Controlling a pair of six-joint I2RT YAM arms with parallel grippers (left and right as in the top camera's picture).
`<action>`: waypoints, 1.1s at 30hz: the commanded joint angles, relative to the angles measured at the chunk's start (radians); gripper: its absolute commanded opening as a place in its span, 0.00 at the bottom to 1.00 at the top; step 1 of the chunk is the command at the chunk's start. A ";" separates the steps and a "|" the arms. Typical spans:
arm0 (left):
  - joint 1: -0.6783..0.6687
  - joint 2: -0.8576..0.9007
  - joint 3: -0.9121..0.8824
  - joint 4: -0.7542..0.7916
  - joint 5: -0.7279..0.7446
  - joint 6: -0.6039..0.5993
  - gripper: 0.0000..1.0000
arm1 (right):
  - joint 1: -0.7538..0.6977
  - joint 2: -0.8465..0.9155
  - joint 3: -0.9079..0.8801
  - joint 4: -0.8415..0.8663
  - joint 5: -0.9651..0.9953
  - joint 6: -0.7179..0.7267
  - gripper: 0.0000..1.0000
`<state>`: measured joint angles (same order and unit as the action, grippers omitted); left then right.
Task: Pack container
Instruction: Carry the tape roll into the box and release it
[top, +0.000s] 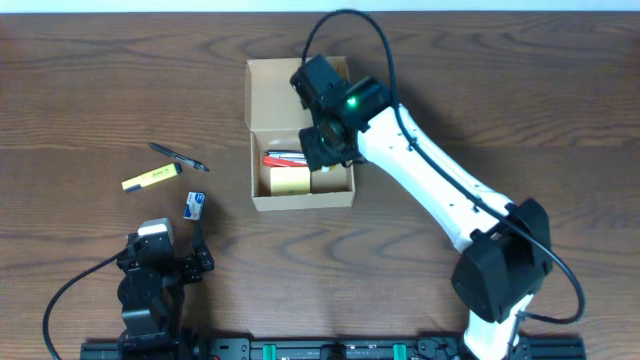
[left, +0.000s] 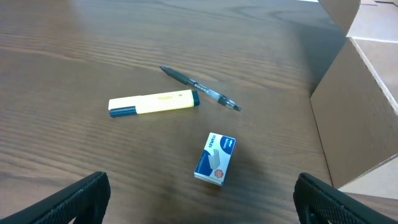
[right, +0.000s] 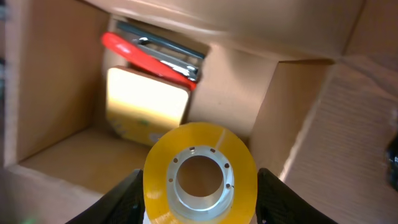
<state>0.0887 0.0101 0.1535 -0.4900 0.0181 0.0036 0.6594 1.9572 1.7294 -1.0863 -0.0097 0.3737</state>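
The tan cardboard container (top: 258, 140) stands open at the table's middle, its flap lid lying back on the far side. Inside lie a red stapler (right: 149, 56) and a yellow pad (right: 146, 99). My right gripper (right: 199, 193) is above the container (right: 56, 149) and is shut on a yellow tape roll (right: 199, 168), which it holds over the container's floor; in the overhead view this gripper (top: 325, 150) covers the container's right half. My left gripper (left: 199, 211) is open and empty, low over the table near the front left (top: 160, 262).
Left of the container lie a yellow highlighter (left: 153, 102), a dark pen (left: 200, 88) and a small blue-and-white staples box (left: 215, 158). The container's outer wall (left: 357, 118) shows at the right of the left wrist view. The right arm (top: 430, 180) spans the table's right side.
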 joint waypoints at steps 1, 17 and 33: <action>-0.004 -0.006 -0.017 0.000 -0.015 0.000 0.95 | 0.003 0.008 -0.061 0.033 0.036 0.022 0.02; -0.004 -0.006 -0.017 0.000 -0.015 0.000 0.95 | 0.010 0.008 -0.188 0.164 0.036 0.023 0.02; -0.004 -0.006 -0.017 0.000 -0.015 0.000 0.95 | 0.010 0.008 -0.192 0.197 0.087 0.039 0.06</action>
<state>0.0887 0.0101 0.1535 -0.4904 0.0181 0.0036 0.6605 1.9572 1.5471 -0.8921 0.0631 0.3946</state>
